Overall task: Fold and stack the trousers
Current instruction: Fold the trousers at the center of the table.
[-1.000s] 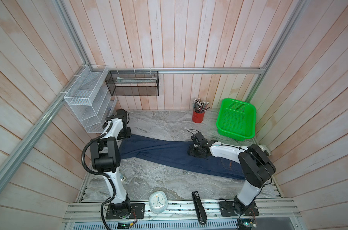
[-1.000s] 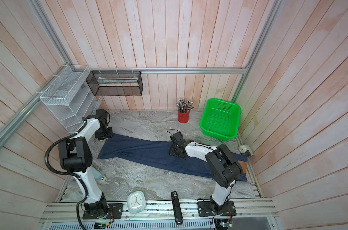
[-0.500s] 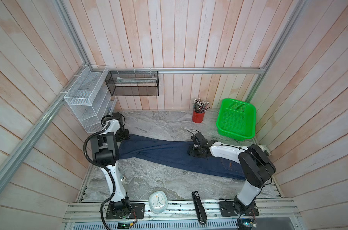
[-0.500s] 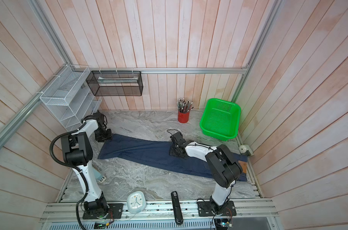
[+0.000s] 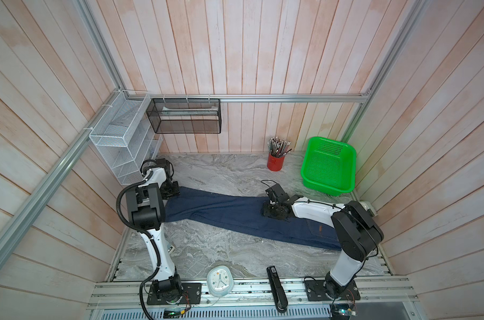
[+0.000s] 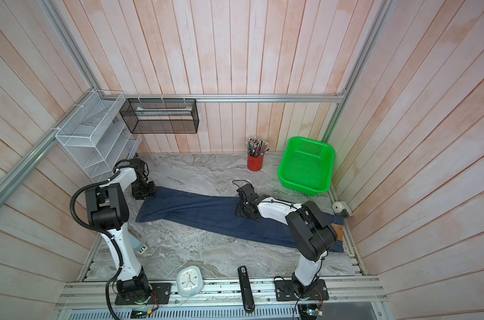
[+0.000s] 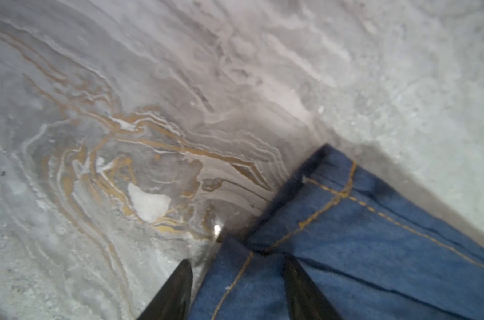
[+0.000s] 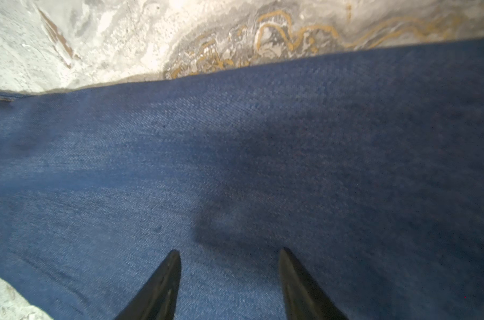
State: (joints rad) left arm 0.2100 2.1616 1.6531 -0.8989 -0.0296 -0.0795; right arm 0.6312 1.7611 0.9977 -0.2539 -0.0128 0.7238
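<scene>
One pair of trousers (image 5: 229, 213), spread full length across marbled table (image 5: 221, 249), flat, already folded lengthwise; waist end by right arm's base, leg hems by left arm. Left pincer (image 5: 171, 191) at hem corner, jaws apart, nothing gripped: in left wrist view, one finger (image 7: 177, 288) over bare table, its mate over denim, tan-stitched hem edge between. Right pincer (image 5: 274, 212) mid-leg, near far edge of cloth, jaws likewise parted, tips down at denim, contact impossible to judge, nothing clasped. Green basket (image 5: 329, 166) and red pencil cup (image 5: 275, 163) at back of table, apart from trousers. Clock (image 5: 220, 281) and long black tool (image 5: 277, 288) on front rail (image 5: 249, 292).
</scene>
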